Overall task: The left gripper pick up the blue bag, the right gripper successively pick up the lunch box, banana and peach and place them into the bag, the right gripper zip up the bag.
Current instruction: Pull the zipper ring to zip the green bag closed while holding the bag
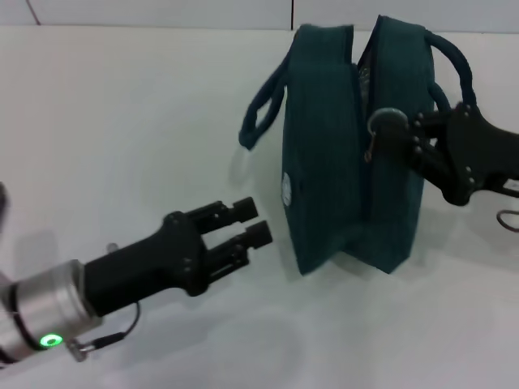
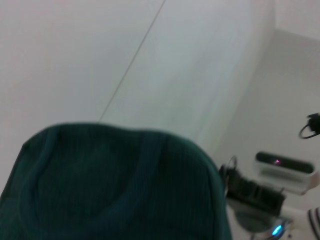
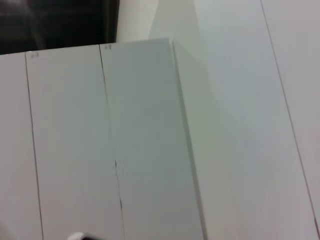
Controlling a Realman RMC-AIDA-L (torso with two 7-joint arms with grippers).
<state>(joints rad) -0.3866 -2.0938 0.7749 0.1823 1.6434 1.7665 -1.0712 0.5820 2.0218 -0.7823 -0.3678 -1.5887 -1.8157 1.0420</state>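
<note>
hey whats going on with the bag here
A blue bag stands upright on the white table, its top gaping open. The right pincer is at the bag's zipper pull on the near side. The left pincer is open beside the bag's lower left, not touching it. No lunch box, banana or peach shows.

My left pincer (image 1: 250, 224) is matte black with blocky fingertips, silver wrist cuff, green ring light, thin looping cable.

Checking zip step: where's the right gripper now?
In the head view the right gripper is on the right, against the side of the upright blue bag near its zipper pull; the left gripper hovers apart, lower left.
</note>
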